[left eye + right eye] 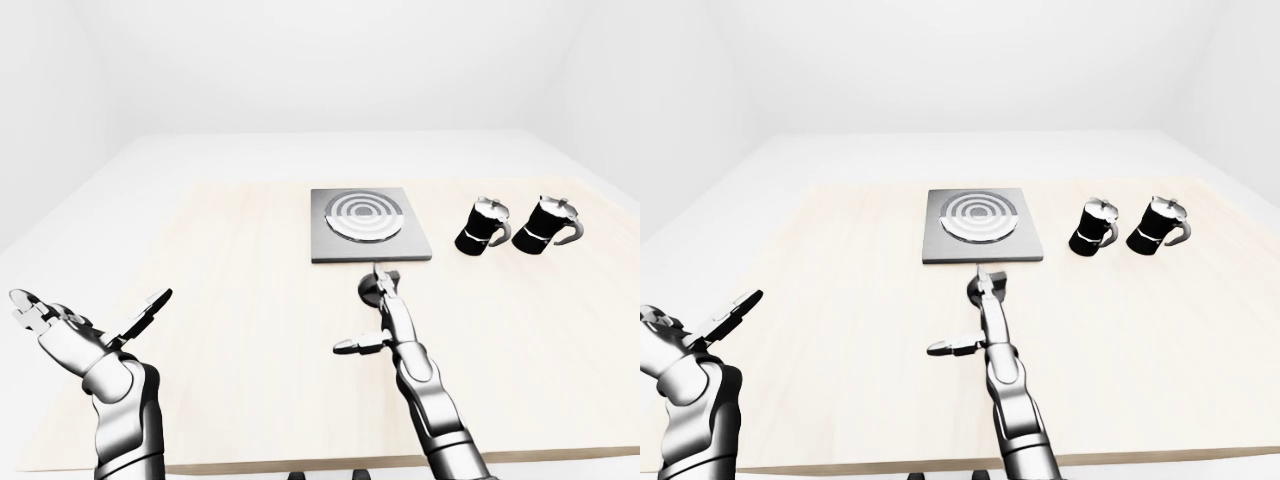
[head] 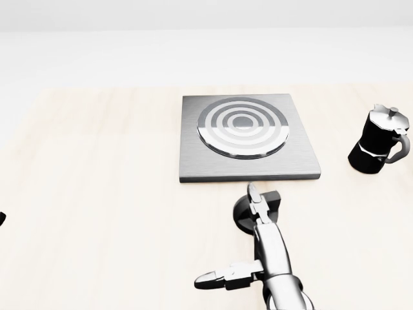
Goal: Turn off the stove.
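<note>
A grey square stove (image 2: 249, 137) with a ringed round burner (image 2: 242, 126) lies on the wooden table. Its dark round knob (image 2: 248, 213) sits on the table just below the stove's lower edge in the head view. My right hand (image 2: 251, 223) reaches over the knob with fingers outstretched; the fingertips (image 2: 253, 193) lie on the knob and the thumb (image 2: 216, 279) sticks out to the left. The fingers do not close round it. My left hand (image 1: 85, 315) is open and raised at the lower left of the left-eye view, far from the stove.
Two black moka pots (image 1: 484, 226) (image 1: 548, 224) stand side by side to the right of the stove. The light wooden table (image 1: 220, 300) ends near the bottom of the eye views. White floor and walls surround it.
</note>
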You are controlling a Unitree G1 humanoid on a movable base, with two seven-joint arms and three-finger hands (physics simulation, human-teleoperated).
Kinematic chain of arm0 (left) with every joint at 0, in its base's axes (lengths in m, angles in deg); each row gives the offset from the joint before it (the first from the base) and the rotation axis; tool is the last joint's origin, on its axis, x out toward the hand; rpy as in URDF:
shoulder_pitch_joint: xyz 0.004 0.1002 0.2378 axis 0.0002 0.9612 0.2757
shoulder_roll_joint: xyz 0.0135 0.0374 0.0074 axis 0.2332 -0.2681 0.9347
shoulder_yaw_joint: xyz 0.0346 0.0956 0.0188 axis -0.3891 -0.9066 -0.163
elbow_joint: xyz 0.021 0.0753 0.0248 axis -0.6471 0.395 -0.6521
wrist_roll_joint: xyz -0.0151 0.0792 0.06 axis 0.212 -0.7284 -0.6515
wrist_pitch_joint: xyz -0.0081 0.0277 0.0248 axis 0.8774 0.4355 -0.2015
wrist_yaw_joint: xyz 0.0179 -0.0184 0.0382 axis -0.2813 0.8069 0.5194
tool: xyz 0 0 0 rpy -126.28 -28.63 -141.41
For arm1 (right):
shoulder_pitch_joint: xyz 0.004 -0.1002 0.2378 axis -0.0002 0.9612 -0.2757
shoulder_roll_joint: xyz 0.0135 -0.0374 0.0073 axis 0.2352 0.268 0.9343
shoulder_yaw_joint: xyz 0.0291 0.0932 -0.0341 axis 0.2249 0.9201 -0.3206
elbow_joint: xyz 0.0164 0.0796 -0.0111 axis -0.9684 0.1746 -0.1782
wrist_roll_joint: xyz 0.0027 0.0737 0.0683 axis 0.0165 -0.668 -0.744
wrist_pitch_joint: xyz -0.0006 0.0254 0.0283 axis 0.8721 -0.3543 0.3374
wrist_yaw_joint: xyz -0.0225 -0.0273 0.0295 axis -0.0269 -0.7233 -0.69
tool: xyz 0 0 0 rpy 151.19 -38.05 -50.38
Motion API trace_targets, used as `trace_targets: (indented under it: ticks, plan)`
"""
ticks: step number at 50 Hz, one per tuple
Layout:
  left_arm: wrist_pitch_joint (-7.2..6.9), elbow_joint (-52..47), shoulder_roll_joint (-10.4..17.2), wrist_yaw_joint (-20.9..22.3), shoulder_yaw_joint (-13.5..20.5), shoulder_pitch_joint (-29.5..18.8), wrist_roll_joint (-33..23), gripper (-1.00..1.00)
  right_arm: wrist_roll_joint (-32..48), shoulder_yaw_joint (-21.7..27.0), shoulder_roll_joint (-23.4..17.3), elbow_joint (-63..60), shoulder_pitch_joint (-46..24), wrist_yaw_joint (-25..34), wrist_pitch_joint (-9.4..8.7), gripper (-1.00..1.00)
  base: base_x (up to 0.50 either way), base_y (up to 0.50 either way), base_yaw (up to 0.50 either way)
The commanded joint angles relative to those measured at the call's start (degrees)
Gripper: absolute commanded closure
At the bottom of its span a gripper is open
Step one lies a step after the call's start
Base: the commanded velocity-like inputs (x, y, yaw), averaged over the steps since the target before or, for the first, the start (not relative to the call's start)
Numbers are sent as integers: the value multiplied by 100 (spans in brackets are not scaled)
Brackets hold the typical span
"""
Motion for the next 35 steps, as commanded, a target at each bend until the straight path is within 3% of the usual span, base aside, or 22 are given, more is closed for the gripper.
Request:
trace_targets:
  ticks: [1,7,15,20,21,25,29,35]
  plan:
    - [0,34,1,0,-14,-17,-4,-100,106,-797,410,-385,-207,217,0,-100,0,0,0]
    - [0,-12,-3,0,-4,-4,7,-100,130,-440,420,-61,-726,145,0,-100,0,0,0]
    - [0,-29,-4,0,-2,3,16,-100,76,-403,446,-67,-1065,259,0,-100,0,0,0]
    - [0,-24,-8,0,7,7,19,-100,-118,80,268,815,-1651,170,0,-100,0,0,0]
    - [0,8,-6,0,3,-3,15,-100,-213,380,132,1285,-1868,-82,0,-100,0,0,0]
    - [0,-42,-7,0,5,16,20,-100,-512,668,-167,1954,-2277,-305,0,-100,0,0,0]
    - [0,-26,-8,0,-3,8,8,-100,-597,720,-395,2481,-2773,-220,0,-100,0,0,0]
    - [0,29,-9,0,-7,-5,8,-100,-305,523,-463,1923,-3231,206,0,-100,0,0,0]
